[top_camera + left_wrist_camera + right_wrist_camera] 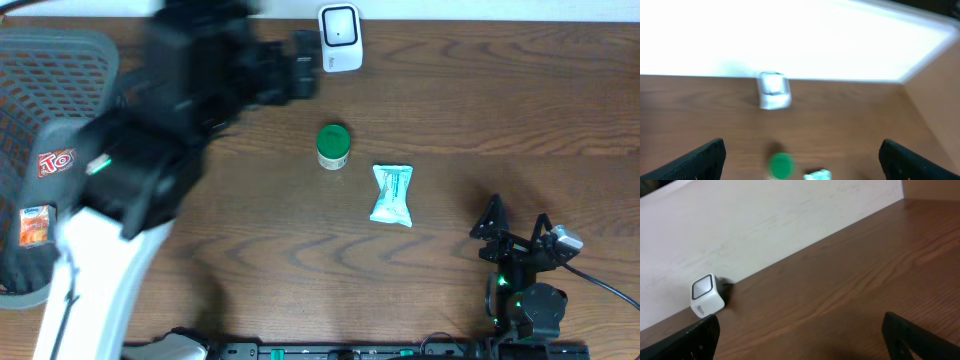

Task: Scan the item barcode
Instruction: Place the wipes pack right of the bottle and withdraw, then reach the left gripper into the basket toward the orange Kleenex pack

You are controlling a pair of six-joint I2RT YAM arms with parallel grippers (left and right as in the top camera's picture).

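A swing of the left arm high over the table was judged to be the step in hand. The jaws of the left gripper [801, 159] and right gripper [805, 340] were seen apart and empty. The green-capped bottle [781, 165] and packet [818, 175] lay below, between the left jaws, with the scanner [773, 90] beyond.

The white scanner [340, 38], a small rounded box with a dark-rimmed square window, sits at the top centre of the overhead frame (right at the table's far edge). Below it, mid-frame, a green-lidded jar [333, 146] stands upright. Just lower right, apart from it, a pale blue-green packet [391, 194] lies flat.
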